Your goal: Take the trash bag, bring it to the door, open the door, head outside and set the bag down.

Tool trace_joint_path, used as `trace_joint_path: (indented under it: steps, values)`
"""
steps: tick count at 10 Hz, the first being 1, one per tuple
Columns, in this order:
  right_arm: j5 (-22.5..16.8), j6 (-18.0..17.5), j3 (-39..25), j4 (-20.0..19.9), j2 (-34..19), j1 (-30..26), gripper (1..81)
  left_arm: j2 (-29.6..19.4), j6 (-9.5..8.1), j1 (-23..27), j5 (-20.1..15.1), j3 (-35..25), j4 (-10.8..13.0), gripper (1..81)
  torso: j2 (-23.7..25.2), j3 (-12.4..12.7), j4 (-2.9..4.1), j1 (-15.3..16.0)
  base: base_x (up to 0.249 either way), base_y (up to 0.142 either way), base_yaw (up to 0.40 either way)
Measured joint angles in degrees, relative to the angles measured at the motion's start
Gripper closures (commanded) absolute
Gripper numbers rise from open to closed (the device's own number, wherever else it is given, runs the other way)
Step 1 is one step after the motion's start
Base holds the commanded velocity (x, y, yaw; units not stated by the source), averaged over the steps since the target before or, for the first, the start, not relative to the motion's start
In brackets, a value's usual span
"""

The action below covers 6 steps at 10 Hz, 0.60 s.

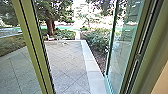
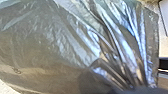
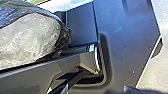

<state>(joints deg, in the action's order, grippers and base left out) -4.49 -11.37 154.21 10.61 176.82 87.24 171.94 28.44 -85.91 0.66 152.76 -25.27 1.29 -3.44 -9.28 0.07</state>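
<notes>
The left fingers clench the gathered trash bag; the right gripper, I cannot tell. Paving lies beyond the door frame.

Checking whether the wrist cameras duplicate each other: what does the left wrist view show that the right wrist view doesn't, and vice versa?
Left wrist view's own: the bag drawn together into long, shiny folds.

Right wrist view's own: pale contents bulging beside dark film, plus the robot's dark plate and jointed bar.

Shared: the bag, and light ground past it. I cannot tell what the dark strip in the left view is.
</notes>
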Motion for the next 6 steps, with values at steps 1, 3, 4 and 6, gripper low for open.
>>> trace_joint_path:
  steps: [1,3,4,6]
  values:
    - [0.02,-0.04,0.0,-0.02,0.0,0.11,1.0,0.12,0.0,0.0,0.02,0.0,0.0,81.1,0.0,0.0,0.0,0.0,0.0,-0.128,0.0]
    - [0.02,-0.02,0.01,0.0,0.02,0.09,1.0,-0.02,0.0,-0.01,0.0,0.0,-0.02,81.1,0.0,0.0,0.0,0.0,0.0,-0.128,0.0]
    - [0.02,-0.02,0.01,0.0,0.02,0.09,1.0,-0.02,0.0,-0.01,0.02,0.0,0.0,81.1,0.0,0.0,0.0,0.0,0.0,-0.126,0.0]
    - [0.02,-0.02,0.06,0.0,0.02,0.09,1.0,0.0,0.0,0.0,0.0,0.0,-0.02,81.1,0.0,0.0,0.0,0.0,0.0,-0.113,0.0]
